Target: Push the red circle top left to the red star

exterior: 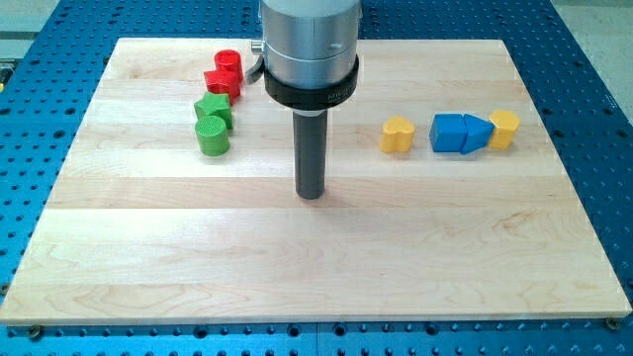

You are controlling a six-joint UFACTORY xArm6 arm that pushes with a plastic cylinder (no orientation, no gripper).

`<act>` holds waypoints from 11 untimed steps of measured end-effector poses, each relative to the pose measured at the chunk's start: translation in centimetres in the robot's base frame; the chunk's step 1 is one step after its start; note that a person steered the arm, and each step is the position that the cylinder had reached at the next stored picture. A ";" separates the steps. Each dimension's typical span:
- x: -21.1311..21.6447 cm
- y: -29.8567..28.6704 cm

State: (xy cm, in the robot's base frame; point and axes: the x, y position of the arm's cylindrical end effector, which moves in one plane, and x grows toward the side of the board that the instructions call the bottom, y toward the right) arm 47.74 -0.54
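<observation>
- We observed the wooden board (pixel 316 267) filling most of the view, resting on a blue perforated table (pixel 603 59).
- We noted the arm's metal housing (pixel 310 44) entering from the view's top centre, with a straight dark rod (pixel 311 148) descending from it.
- We located my tip (pixel 311 195) on the board near its centre, well apart from every block; the rig carried no jaws, so no open or closed state applied.
- We recorded a blue cube (pixel 448 133) and a blue triangular block (pixel 478 133) touching each other at the view's right.
- We recorded a yellow heart-shaped block (pixel 397 134) near the blue cube's left side, apart from it.
- We recorded a yellow block (pixel 504 129), its shape unclear, touching the right side of the blue triangular block.
- We recorded a green cylinder (pixel 212 135) at the view's upper left, with a green star-like block (pixel 214 108) touching it from above.
- We located the red star (pixel 223 82) just above the green star-like block.
- We located the red circle (pixel 228 61) touching the red star at its top, slightly to the right of it.
</observation>
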 end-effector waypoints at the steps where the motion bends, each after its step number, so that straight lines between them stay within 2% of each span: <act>1: 0.0 0.1; 4: 0.0 0.5; 5: -4.6 -0.9; 7: -18.8 -3.3; 8: -22.8 -4.7; 10: -21.3 -12.8; 11: -18.9 -14.4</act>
